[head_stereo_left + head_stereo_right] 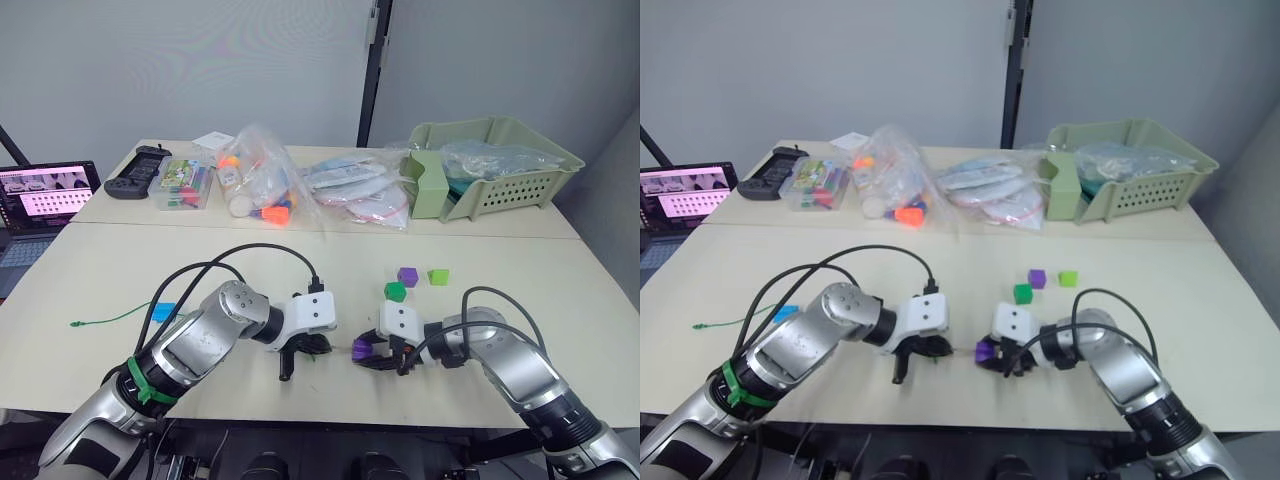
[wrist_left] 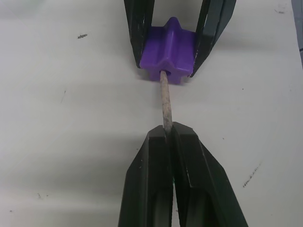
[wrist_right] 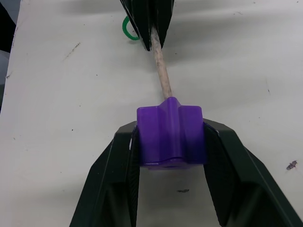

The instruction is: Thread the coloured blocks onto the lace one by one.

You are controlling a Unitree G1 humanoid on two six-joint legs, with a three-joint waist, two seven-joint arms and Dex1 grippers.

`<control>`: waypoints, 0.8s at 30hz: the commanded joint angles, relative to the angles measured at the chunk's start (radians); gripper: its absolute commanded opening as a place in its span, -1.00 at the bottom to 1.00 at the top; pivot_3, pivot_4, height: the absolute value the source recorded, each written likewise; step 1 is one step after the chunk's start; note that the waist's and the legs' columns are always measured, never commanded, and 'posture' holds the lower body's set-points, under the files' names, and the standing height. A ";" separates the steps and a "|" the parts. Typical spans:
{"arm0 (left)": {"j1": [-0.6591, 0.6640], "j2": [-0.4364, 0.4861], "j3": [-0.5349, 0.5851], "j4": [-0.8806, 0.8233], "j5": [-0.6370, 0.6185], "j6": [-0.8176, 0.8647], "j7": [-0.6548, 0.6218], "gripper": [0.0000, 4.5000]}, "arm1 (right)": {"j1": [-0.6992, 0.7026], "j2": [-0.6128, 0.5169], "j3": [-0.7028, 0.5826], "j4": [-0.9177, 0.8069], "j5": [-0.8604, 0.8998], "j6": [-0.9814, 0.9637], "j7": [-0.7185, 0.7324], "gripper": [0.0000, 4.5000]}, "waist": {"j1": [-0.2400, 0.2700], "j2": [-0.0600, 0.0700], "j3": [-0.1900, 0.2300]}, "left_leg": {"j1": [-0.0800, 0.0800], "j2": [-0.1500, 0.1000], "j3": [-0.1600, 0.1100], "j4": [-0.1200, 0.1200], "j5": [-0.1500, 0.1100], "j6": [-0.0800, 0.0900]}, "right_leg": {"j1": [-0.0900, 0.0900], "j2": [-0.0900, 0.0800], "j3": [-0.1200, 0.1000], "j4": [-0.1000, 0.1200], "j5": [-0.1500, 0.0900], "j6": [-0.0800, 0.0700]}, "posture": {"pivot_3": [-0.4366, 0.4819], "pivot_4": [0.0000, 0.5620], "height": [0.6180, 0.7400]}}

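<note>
The left gripper (image 2: 169,137) is pinching the stiff pale lace tip (image 2: 165,100), aiming it at the hole. The right gripper (image 3: 171,137) is clamping the purple plastic star-shaped block near the bench's front edge, steadying it; the tip is apparently just entering.

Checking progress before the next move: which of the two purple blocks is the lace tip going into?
The purple block clamped in the right gripper, with the lace tip at its hole. The other purple block lies loose on the table near both green blocks.

Two head cameras look down at the table (image 1: 90,350) from above. Two wrist cameras sit very close, facing each other, both seeing the purple block (image 2: 168,49).
</note>
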 commanded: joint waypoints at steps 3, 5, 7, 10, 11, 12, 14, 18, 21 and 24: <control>-0.006 -0.034 0.014 -0.009 -0.026 -0.028 0.002 -1.00 | 0.007 0.002 0.018 -0.015 -0.003 0.024 -0.001 -0.39 | 0.000 0.000 0.000 | 0.000 0.000 0.000 0.000 0.000 0.000 | 0.000 0.000 0.000 0.000 0.000 0.000 | -0.05 -0.47 1.00; -0.006 -0.039 0.012 -0.004 -0.027 -0.034 -0.001 -1.00 | 0.006 0.004 0.019 -0.018 -0.002 0.027 -0.003 -0.39 | 0.000 0.000 0.000 | 0.000 0.000 0.000 0.000 0.000 0.000 | 0.000 0.000 0.000 0.000 0.000 0.000 | -0.05 -0.47 1.00; -0.014 -0.046 0.002 0.008 -0.023 -0.039 -0.003 -1.00 | 0.006 0.007 0.018 -0.026 -0.001 0.034 -0.007 -0.39 | 0.000 0.000 0.000 | 0.000 0.000 0.000 0.000 0.000 0.000 | 0.000 0.000 0.000 0.000 0.000 0.000 | -0.05 -0.47 1.00; -0.023 -0.057 -0.008 0.020 -0.015 -0.046 -0.005 -1.00 | 0.007 0.007 0.017 -0.041 0.002 0.045 -0.011 -0.39 | 0.000 0.000 0.000 | 0.000 0.000 0.000 0.000 0.000 0.000 | 0.000 0.000 0.000 0.000 0.000 0.000 | -0.05 -0.47 1.00; -0.025 -0.064 -0.009 0.024 -0.015 -0.048 -0.004 -1.00 | 0.007 0.009 0.016 -0.046 0.003 0.049 -0.014 -0.39 | 0.000 0.000 0.000 | 0.000 0.000 0.000 0.000 0.000 0.000 | 0.000 0.000 0.000 0.000 0.000 0.000 | -0.05 -0.47 1.00; -0.026 -0.073 -0.010 0.030 -0.015 -0.053 -0.003 -1.00 | 0.007 0.010 0.016 -0.052 0.004 0.054 -0.016 -0.39 | 0.000 0.000 0.000 | 0.000 0.000 0.000 0.000 0.000 0.000 | 0.000 0.000 0.000 0.000 0.000 0.000 | -0.05 -0.47 1.00; -0.030 -0.091 -0.015 0.039 -0.014 -0.061 -0.002 -1.00 | 0.008 0.012 0.016 -0.061 0.006 0.062 -0.020 -0.39 | 0.001 0.000 0.000 | 0.000 0.000 0.000 0.000 0.000 0.000 | 0.000 0.000 0.000 0.000 0.000 0.000 | -0.05 -0.47 1.00; -0.032 -0.149 -0.025 0.073 -0.029 -0.089 -0.005 -1.00 | 0.005 0.024 0.023 -0.073 0.008 0.077 -0.031 -0.39 | 0.001 0.000 0.000 | 0.000 0.000 0.000 0.001 0.000 0.000 | 0.000 0.000 0.000 0.000 0.000 0.000 | -0.05 -0.47 1.00; -0.032 -0.166 -0.030 0.093 -0.030 -0.107 -0.019 -1.00 | 0.004 0.030 0.030 -0.075 0.006 0.081 -0.034 -0.39 | 0.000 0.000 0.000 | 0.000 0.000 0.000 0.001 0.000 0.000 | 0.000 0.000 0.000 0.000 0.000 0.000 | -0.05 -0.47 1.00; -0.033 -0.180 -0.033 0.110 -0.022 -0.135 -0.027 -1.00 | 0.004 0.034 0.031 -0.080 0.004 0.084 -0.034 -0.39 | -0.001 0.000 0.000 | 0.000 0.000 0.000 0.001 0.000 0.000 | 0.000 0.000 0.000 0.001 0.000 0.000 | -0.05 -0.47 1.00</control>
